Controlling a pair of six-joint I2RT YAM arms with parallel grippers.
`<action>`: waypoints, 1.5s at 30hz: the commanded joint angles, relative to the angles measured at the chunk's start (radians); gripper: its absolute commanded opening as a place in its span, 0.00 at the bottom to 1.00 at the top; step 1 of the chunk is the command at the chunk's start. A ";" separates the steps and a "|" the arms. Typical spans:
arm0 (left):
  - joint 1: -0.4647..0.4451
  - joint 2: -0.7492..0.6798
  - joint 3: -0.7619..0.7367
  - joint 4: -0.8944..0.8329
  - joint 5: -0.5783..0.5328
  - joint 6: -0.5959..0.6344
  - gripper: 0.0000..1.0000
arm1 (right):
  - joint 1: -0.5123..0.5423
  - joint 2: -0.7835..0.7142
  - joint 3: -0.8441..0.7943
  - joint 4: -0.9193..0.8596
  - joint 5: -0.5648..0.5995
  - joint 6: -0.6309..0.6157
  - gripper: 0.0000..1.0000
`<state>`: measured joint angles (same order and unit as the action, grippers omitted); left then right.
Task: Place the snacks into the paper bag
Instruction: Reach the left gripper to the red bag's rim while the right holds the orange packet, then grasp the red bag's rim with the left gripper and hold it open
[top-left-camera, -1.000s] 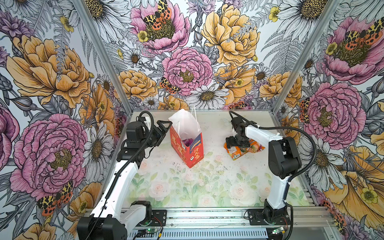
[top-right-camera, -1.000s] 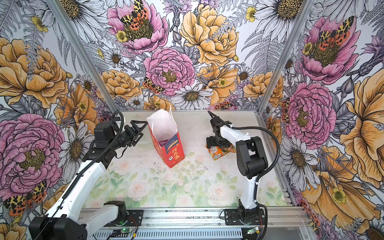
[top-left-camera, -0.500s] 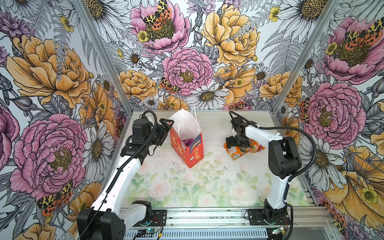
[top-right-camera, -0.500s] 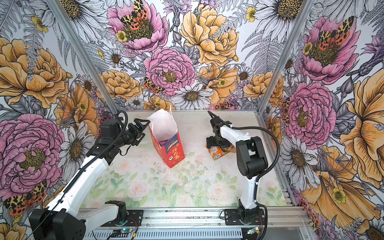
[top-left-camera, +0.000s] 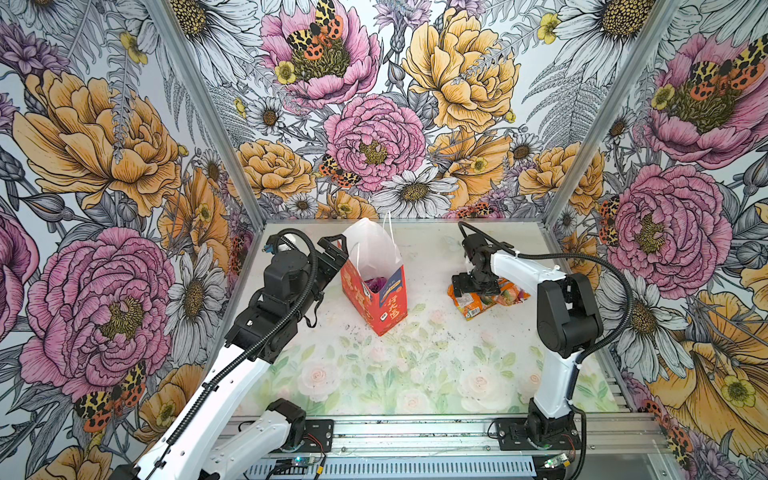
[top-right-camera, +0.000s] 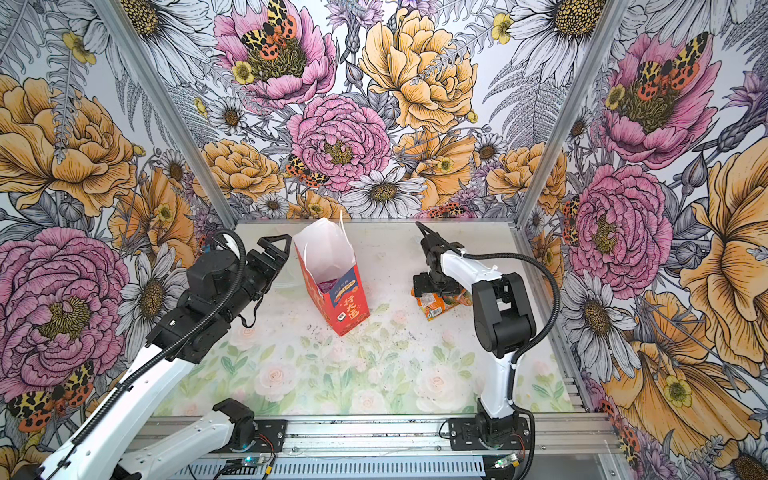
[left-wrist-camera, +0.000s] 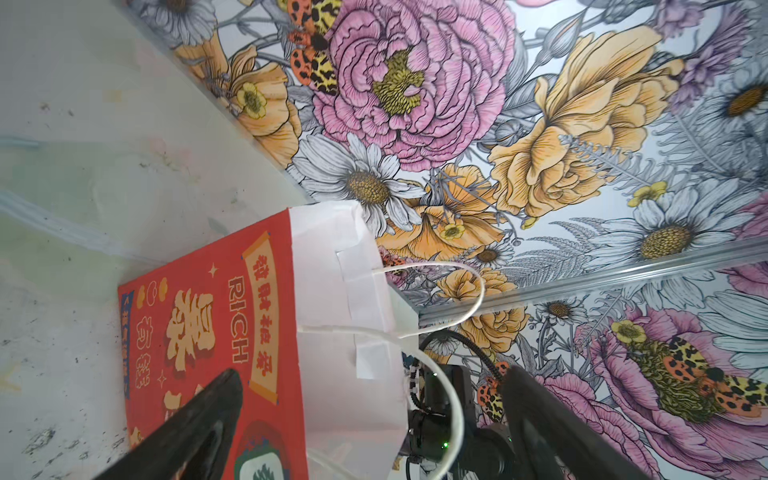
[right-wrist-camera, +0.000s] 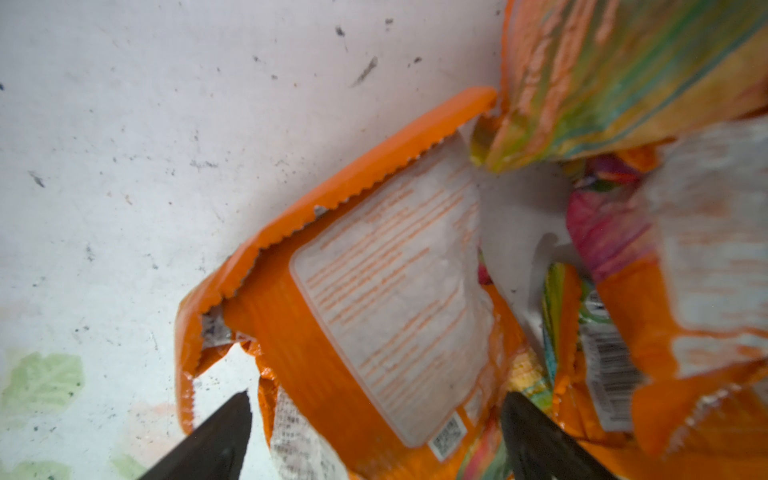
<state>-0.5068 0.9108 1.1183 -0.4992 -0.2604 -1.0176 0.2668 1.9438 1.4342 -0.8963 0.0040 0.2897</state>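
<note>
At the table's (top-left-camera: 415, 374) centre, the red paper bag (top-left-camera: 384, 305) stands upright, with a purple packet (top-left-camera: 377, 284) visible inside. Just beside its left face, the left gripper (left-wrist-camera: 372, 371) is spread wide and empty. Well to the right, the right gripper (right-wrist-camera: 376, 405), likewise spread, straddles one of the heaped orange packets (top-left-camera: 478, 301).
</note>
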 joint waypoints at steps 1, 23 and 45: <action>-0.087 0.045 0.068 -0.092 -0.220 0.071 0.99 | -0.008 -0.016 -0.006 0.017 -0.002 -0.011 0.96; -0.298 0.260 0.208 -0.360 -0.420 0.016 0.99 | -0.008 -0.013 -0.008 0.017 -0.012 -0.006 0.95; -0.226 0.382 0.148 -0.315 -0.288 -0.019 0.84 | -0.008 -0.016 -0.020 0.023 -0.017 -0.013 0.95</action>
<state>-0.7517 1.3052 1.2827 -0.8326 -0.5869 -1.0214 0.2668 1.9438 1.4281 -0.8913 -0.0040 0.2897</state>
